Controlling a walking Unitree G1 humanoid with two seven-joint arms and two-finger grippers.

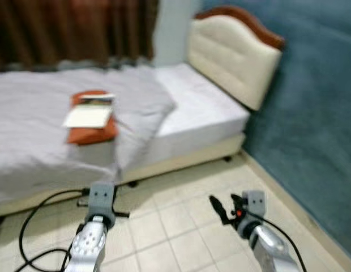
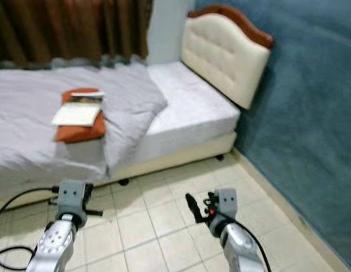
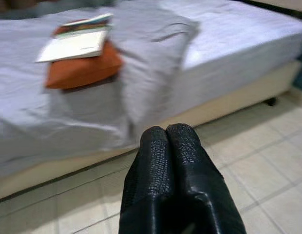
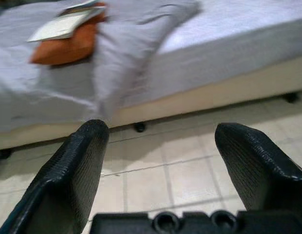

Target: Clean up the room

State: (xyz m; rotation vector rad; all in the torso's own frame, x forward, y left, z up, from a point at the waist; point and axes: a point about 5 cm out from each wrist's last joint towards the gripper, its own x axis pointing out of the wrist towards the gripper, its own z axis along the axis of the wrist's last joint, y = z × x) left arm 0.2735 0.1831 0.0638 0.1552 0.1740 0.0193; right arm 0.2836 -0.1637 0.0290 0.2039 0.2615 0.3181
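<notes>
A bed stands ahead, with a rumpled grey blanket over its left part. On the blanket lies an orange cushion with a white booklet and another book on top. Both arms are held low over the tiled floor, short of the bed. In the left wrist view my left gripper is shut with its black fingers pressed together and nothing between them. My right gripper is open, its fingers wide apart and empty; it also appears low in the left eye view as the right gripper.
A padded cream headboard stands against a blue wall on the right. Brown curtains hang behind the bed. A black cable loops from my left gripper back along my left arm.
</notes>
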